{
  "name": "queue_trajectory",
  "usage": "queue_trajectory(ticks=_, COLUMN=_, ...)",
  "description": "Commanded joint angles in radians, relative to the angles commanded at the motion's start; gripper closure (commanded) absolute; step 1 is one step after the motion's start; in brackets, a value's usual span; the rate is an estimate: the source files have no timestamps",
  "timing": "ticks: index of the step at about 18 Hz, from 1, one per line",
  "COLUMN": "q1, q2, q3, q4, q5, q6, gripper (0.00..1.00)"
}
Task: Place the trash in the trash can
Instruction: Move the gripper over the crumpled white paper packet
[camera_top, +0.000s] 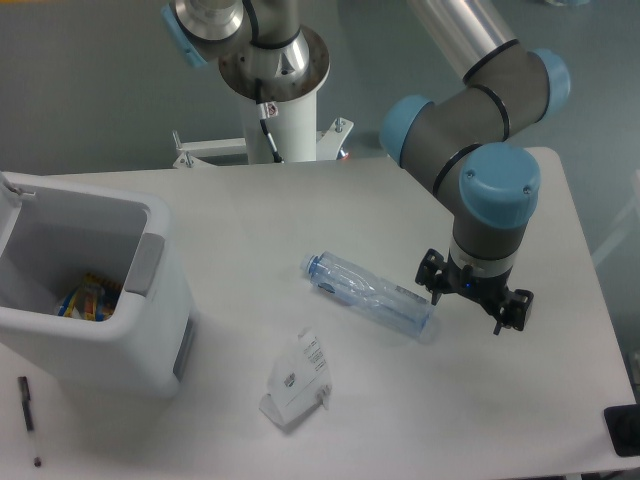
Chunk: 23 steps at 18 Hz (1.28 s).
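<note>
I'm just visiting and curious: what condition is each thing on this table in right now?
water bottle: lying on its side, capped.
paper carton: on the table, crumpled.
trash can: upright, open, colourful wrappers inside.
pen: lying flat.
end effector: beside the bottle's base, open, holding nothing.

Setting: robotics lab or test cell, not a home.
Arm: industrial type, silver tubes, grey joints with light-blue caps; reaches over the bench's right half.
Mount: white pedestal at the far edge of the bench, bolted base plate, black cable running down it.
Bench: plain white top, rounded far-right corner.
Floor: bare grey-green, seen beyond the far edge.
Props: few, staged — white bin at left edge, bottle and carton mid-bench, pen near front-left corner.
</note>
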Motion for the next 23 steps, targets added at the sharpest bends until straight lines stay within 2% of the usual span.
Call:
queue_trajectory(ticks=7, q1=-0.015, q2=0.000, q3=-0.006, q4=0.011, q5=-0.006, q6=-0.032, gripper=0.00)
queue_trajectory(ticks=9, q1=-0.041, q2=0.000, q3=-0.023, q4=0.044, q5=-0.003, q6=-0.098, gripper=0.00)
queue_trajectory(ticks=11, q1=-0.045, q2=0.018, q3=-0.069, q4=0.087, q5=-0.008, q6=-0.114, gripper=0.00)
queue_trajectory(ticks=13, q1=-0.048, q2=0.037, q3=-0.122, q4=0.150, q5=-0.026, q6=-0.115, gripper=0.00)
queue_trajectory(ticks=15, q1=-0.073, q2=0.035, q3=-0.155, q4=0.219, q5=-0.031, q6=-0.118, gripper=0.00)
queue_trajectory(ticks=17, q1=-0.087, q2=0.038, q3=-0.182, q4=0.264, q5=-0.034, q6=-0.167, gripper=0.00)
queue_trajectory(ticks=21, q1=-0.124, q2=0.043, q3=-0.193, q4=0.272, q5=-0.066, q6=-0.256, gripper=0.00)
queue_trajectory(ticks=23, q1=-0.135, q2=0.052, q3=-0.227, q4=0.276, q5=-0.098, q6=-0.326, gripper=0.00)
